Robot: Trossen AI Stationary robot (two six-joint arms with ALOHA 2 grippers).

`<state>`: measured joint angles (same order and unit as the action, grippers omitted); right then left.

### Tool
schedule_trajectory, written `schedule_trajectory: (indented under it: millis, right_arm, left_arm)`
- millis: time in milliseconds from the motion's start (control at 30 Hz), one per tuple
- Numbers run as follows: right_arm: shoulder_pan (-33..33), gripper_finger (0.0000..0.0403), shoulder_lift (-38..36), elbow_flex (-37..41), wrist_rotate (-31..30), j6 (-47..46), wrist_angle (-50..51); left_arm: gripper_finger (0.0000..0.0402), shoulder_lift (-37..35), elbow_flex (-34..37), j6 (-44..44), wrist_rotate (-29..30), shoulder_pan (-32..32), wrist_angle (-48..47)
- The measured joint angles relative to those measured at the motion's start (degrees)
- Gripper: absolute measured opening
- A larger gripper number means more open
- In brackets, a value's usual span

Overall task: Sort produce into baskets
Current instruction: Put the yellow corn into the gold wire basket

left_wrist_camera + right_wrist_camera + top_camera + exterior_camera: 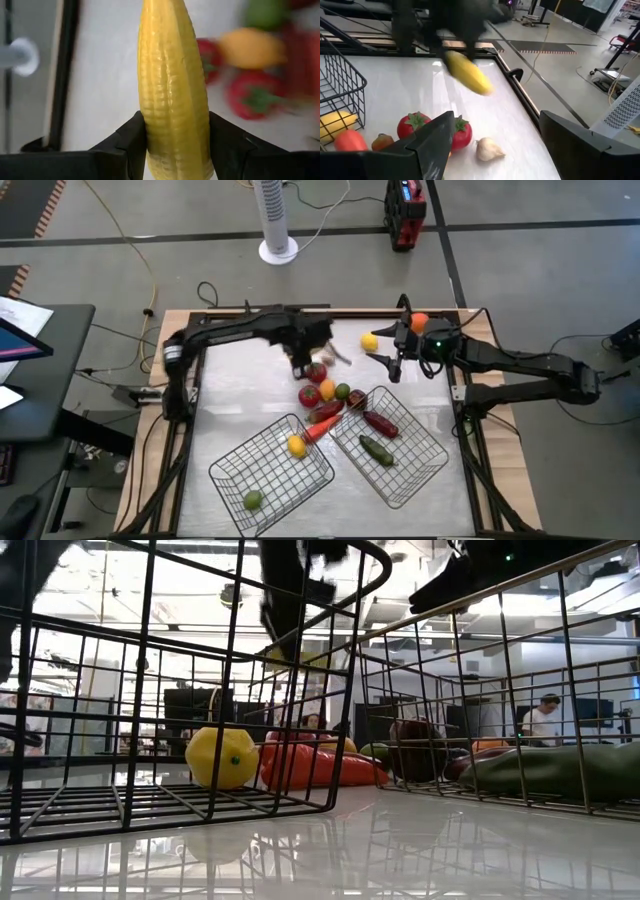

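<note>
Left gripper (175,145) clamping corn (172,85) — seemingly airborne, right gripper (495,145) agape

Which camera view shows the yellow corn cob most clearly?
The left wrist view: the corn cob fills it, gripped between the left gripper's fingers. The right wrist view shows it blurred, from afar. The high view shows only a pale sliver. The low view hardly shows it.

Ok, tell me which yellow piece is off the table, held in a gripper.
The corn cob, clamped between the left gripper fingers. The lemon lies on the table; another yellow piece sits in the left basket.
</note>
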<state>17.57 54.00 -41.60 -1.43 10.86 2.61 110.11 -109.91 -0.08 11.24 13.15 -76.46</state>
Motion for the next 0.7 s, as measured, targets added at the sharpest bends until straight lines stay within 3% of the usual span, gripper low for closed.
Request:
schedule_trajectory:
  millis: [400,567,700]
  right_arm:
    - [1.39,0.0319,0.0,0.0,-0.01,0.15,-2.16]
    - [1.39,0.0319,0.0,0.0,0.0,0.13,-3.81]
    - [1.39,0.0319,0.0,0.0,0.0,-0.29,-5.24]
  left_arm:
    - [0.0161,-19.55,25.82,-11.03,-14.4,-23.02,15.5]
    - [0.0161,-23.9,33.68,-20.44,-13.79,-29.39,23.87]
    - [0.0162,-23.87,35.93,-24.06,-13.46,-32.05,25.34]
